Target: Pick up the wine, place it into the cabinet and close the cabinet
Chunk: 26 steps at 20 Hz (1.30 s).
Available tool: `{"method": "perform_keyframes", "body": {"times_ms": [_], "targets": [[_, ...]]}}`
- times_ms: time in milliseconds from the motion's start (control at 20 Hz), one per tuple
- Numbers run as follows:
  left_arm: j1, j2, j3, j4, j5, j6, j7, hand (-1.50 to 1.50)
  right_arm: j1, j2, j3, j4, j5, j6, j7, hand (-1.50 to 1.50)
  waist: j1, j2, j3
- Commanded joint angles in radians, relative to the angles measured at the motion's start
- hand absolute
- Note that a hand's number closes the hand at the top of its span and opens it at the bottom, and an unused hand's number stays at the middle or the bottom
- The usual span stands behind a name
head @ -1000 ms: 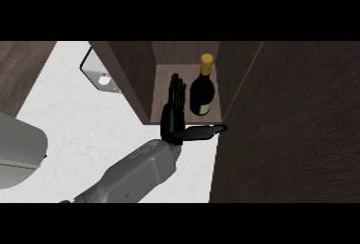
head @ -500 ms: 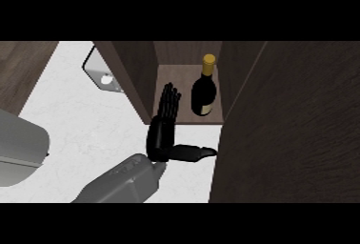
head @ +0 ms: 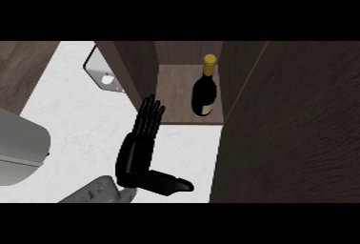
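Observation:
The wine bottle (head: 204, 95), dark with a gold cap, stands inside the open cabinet (head: 175, 90) on its brown shelf, neck pointing up. My left hand (head: 137, 155) is over the white counter, left of and nearer than the bottle and apart from it. It is open and holds nothing, with straight fingers pointing toward the cabinet's left wall and the thumb sticking out to the right. My right hand does not show.
A large dark cabinet door (head: 295, 133) stands open along the right side. The cabinet's left panel (head: 130, 71) has a metal fitting (head: 105, 76) beside it. A grey rounded body (head: 17, 147) fills the left edge over the white counter (head: 77, 119).
My left hand has drawn back out of the cabinet, down and to the left, away from the bottle. The bottle stays where it was on the shelf.

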Motion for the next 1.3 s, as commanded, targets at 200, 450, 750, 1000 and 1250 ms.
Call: {"method": "perform_keyframes", "body": {"times_ms": [200, 450, 750, 1000, 1250], "targets": [[0.176, 0.262, 0.044, -0.289, -0.021, -0.116, 0.045, 1.5, 0.093, -0.075, 0.037, -0.091, -0.098, 0.153, -0.016, 1.5, -0.002, -0.001, 0.0], [0.28, 0.32, 0.081, -0.288, -0.047, -0.199, -0.012, 1.5, 0.094, -0.068, 0.126, -0.104, -0.181, 0.157, 0.075, 1.5, -0.004, 0.001, -0.001], [0.424, 0.469, 0.16, -0.426, -0.013, -0.236, -0.017, 1.5, 0.09, 0.003, 0.354, -0.143, -0.066, 0.13, 0.1, 1.5, 0.002, -0.001, -0.001], [0.568, 0.637, 0.291, -0.533, 0.069, -0.353, -0.074, -1.5, -0.014, 0.09, 0.539, -0.13, 0.028, 0.014, 0.217, 1.5, 0.024, -0.007, -0.003], [0.671, 0.645, 0.353, -0.436, 0.097, -0.45, -0.152, -1.5, -0.092, 0.092, 0.778, -0.07, 0.14, -0.103, 0.273, 1.5, 0.015, -0.011, -0.005]]}}
